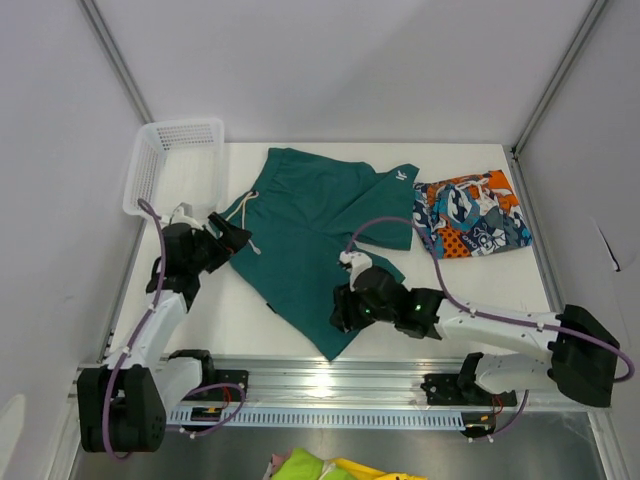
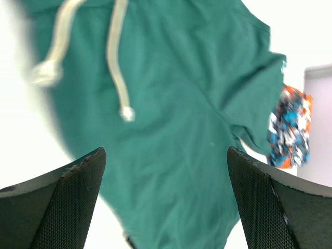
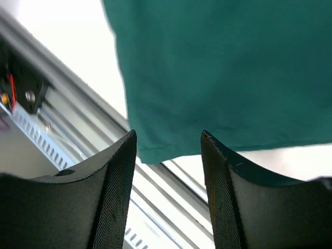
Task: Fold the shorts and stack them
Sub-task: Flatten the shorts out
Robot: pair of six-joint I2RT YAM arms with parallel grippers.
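The plain dark teal-green shorts [image 1: 320, 225] lie spread out in the middle of the table, one leg reaching toward the near edge. Their white drawstring [image 2: 117, 67] shows in the left wrist view. The patchwork-print shorts [image 1: 470, 225] lie in a compact bundle at the back right, also seen as the patchwork shorts [image 2: 291, 129] past the teal cloth. My left gripper [image 1: 232, 236] hovers at the waistband's left side, wide open, teal fabric below its fingers [image 2: 83, 181]. My right gripper [image 1: 342, 312] is over the near leg, open, the leg hem [image 3: 155, 148] just beyond its tips, nothing held.
A white mesh basket [image 1: 165, 160] stands at the back left corner. An aluminium rail [image 1: 330, 385] runs along the near edge, right under the teal leg's tip. Grey walls close in both sides. Bright yellow-green cloth [image 1: 320, 468] lies below the rail.
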